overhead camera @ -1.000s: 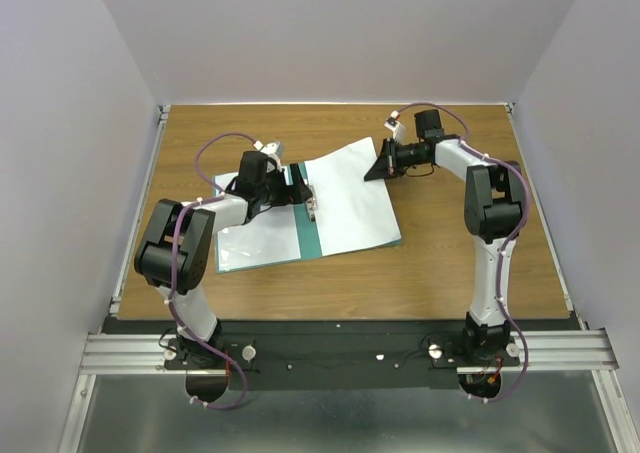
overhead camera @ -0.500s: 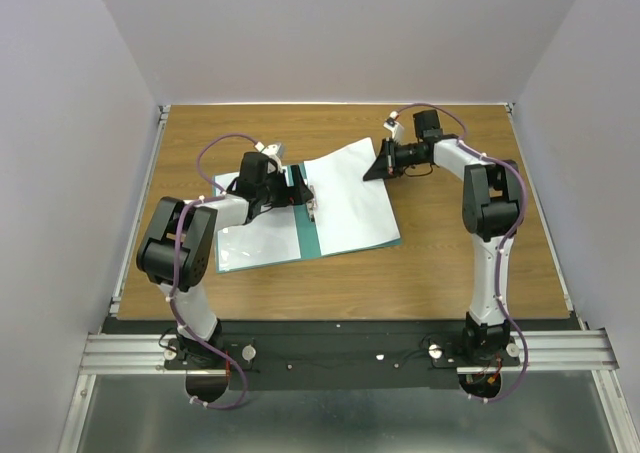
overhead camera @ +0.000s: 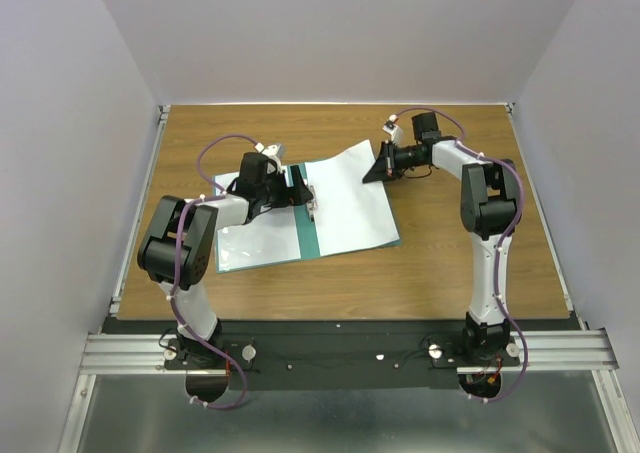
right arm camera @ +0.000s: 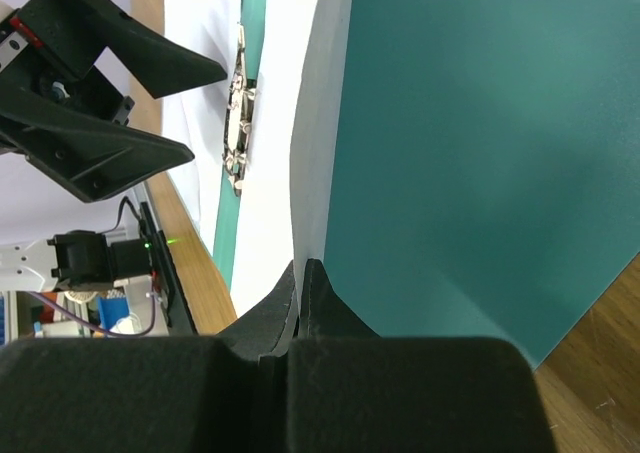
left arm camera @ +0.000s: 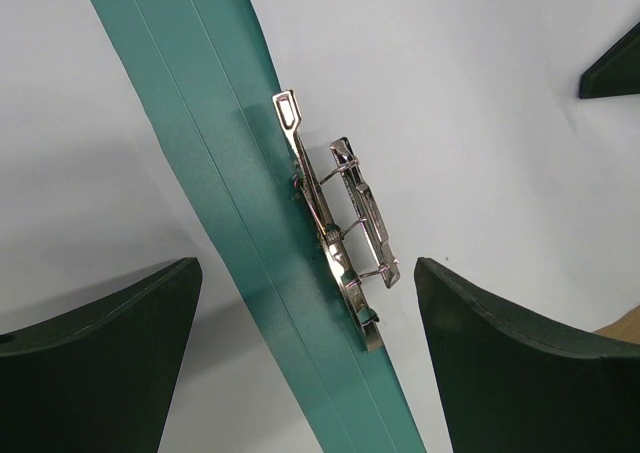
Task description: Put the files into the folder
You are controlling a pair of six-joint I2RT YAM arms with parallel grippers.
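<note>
The teal-green folder (overhead camera: pixel 311 231) lies open on the table, its metal clip (left arm camera: pixel 345 238) on the spine (left arm camera: pixel 240 203). My left gripper (left arm camera: pixel 307 265) hangs open just above the clip, one finger on each side, touching nothing. A white file sheet (overhead camera: pixel 348 198) covers the folder's right half. My right gripper (overhead camera: pixel 377 165) is shut on this sheet's far right corner. In the right wrist view the pinched edge (right arm camera: pixel 312 173) stands lifted off the teal cover (right arm camera: pixel 480 153). I cannot tell whether a second sheet lies under it.
The folder's pale left leaf (overhead camera: pixel 255 238) spreads under my left arm. Bare wooden table (overhead camera: pixel 450 263) lies on the near and right sides. Grey walls close in the table's left, far and right edges. My left gripper (right arm camera: pixel 110 103) shows in the right wrist view beside the clip (right arm camera: pixel 240 123).
My right gripper has stayed almost still, shut on the sheet's corner, and the sheet looks much as before. The left gripper has stayed open over the clip.
</note>
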